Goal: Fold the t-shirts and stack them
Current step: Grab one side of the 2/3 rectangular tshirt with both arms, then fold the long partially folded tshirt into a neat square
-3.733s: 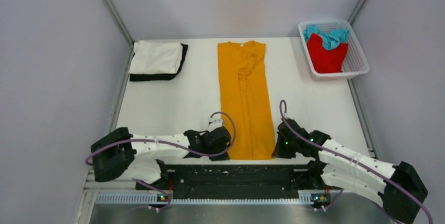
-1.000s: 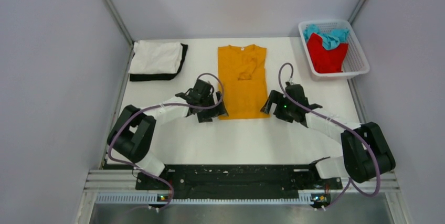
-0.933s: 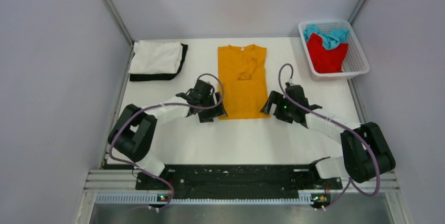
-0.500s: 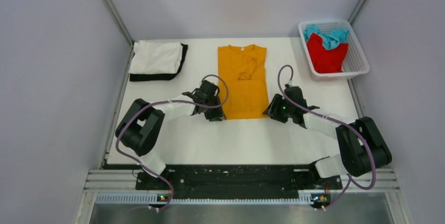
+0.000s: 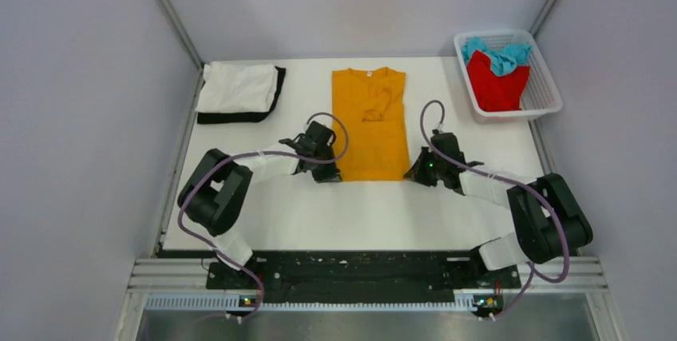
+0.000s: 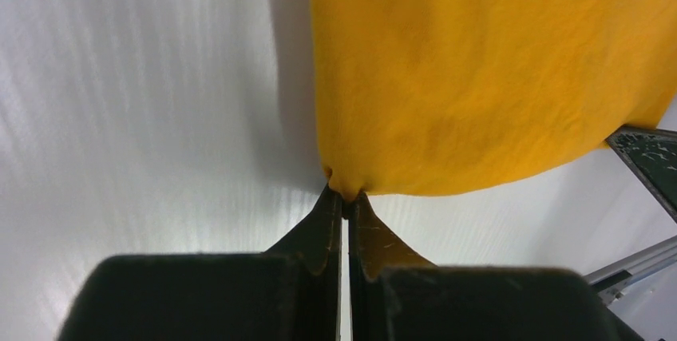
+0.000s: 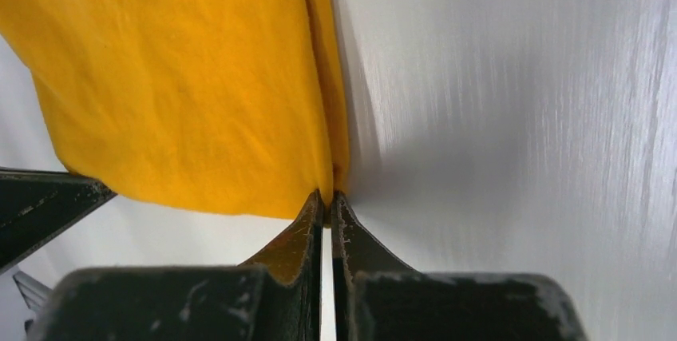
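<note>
You had the orange-yellow t-shirt [image 5: 369, 121] mid-frame on the desk [image 5: 263, 141], light, limp cloth likely to sag, with left claw [image 6: 345, 196] and right claw [image 7: 327, 197] each pinched tight on its lower corners, the sensible hold.

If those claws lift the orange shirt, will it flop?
Probably flop: the shirt puckers where the left gripper pinches it. Pinched by the right gripper too, its middle would likely sag. Looks thin, so probably light.
</note>
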